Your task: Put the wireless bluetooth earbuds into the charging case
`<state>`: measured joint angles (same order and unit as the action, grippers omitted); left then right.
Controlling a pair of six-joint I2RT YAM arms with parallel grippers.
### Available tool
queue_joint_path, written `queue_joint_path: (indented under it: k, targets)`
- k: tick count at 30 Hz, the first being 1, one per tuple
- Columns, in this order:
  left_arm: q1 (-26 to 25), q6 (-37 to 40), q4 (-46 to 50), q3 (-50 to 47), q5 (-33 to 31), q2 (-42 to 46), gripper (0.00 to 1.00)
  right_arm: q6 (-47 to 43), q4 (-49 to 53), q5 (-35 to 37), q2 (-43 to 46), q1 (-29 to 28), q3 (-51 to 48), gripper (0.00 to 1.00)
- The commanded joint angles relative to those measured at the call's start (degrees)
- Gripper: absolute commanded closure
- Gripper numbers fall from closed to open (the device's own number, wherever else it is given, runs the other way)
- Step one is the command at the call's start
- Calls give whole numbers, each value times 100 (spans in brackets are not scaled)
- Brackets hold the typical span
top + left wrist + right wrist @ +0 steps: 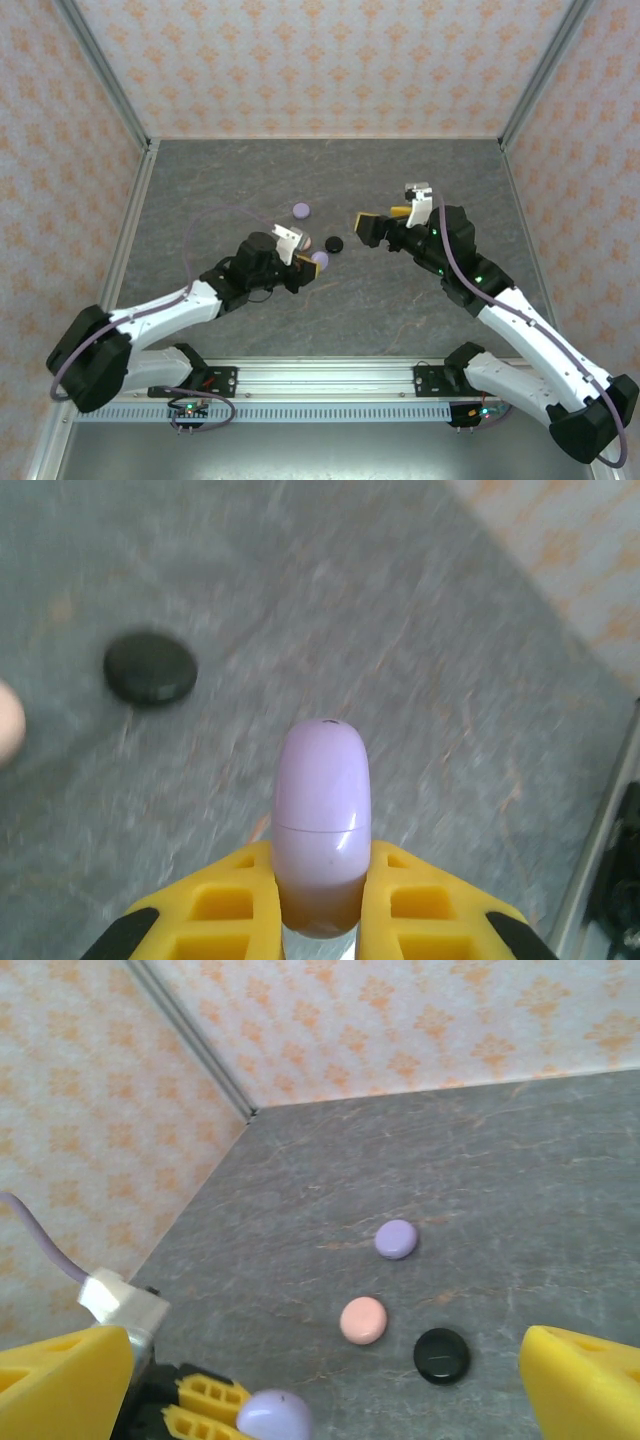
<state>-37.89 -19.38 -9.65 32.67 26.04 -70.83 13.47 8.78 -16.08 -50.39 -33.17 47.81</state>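
My left gripper is shut on a closed lavender charging case, held on edge between the yellow fingers, well above the table. In the top view this gripper sits mid-table with the case at its tip. My right gripper hovers open to the right of it; its yellow fingertips stand far apart with nothing between them. The earbuds are out of view.
Three more closed round cases lie on the grey table: lavender farthest, pink in the middle, black nearest the right gripper. The black one lies ahead-right of the left gripper. Patterned walls enclose the table.
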Motion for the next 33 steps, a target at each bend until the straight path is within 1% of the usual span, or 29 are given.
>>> queue_joint_path:
  k: [1, 3, 6, 9, 14, 15, 18, 20, 24, 27, 29, 33]
  targets:
    - [-16, -654, -274, -67, 388, -512, 98, 120, -182, 369, -18, 30, -36, 1]
    - [-19, -898, -617, -23, 652, -826, 98, 126, -164, 372, -15, 25, -57, 1]
    - [-76, -850, -215, 300, 549, -1257, 98, 137, -223, 368, 92, 30, -136, 1]
    - [-78, -1009, -351, 427, 724, -1662, 98, 91, -205, 395, 171, 30, -176, 1]
    - [-137, -1094, -460, 620, 984, -2244, 92, 59, -113, 453, 187, 38, -178, 1]
    - [-150, -1257, -483, 639, 1032, -2302, 90, 52, -107, 452, 188, 38, -192, 1]
    - [-160, -1313, -472, 647, 964, -2409, 82, 50, -110, 395, 193, 38, -209, 1]
    - [-166, -1306, -421, 629, 848, -2381, 72, 36, -98, 377, 211, 38, -216, 1]
    - [-166, -1199, -161, 644, 597, -2293, 64, 15, -67, 419, 231, 38, -214, 1]
    - [-166, -1156, 62, 661, 316, -2104, 54, 1, -42, 438, 238, 38, -179, 1]
    - [-161, -918, 257, 705, 118, -1937, 48, -11, -17, 471, 240, 37, -184, 1]
    - [-157, -699, 569, 781, -163, -1502, 37, -81, 136, 730, 265, 37, -166, 1]
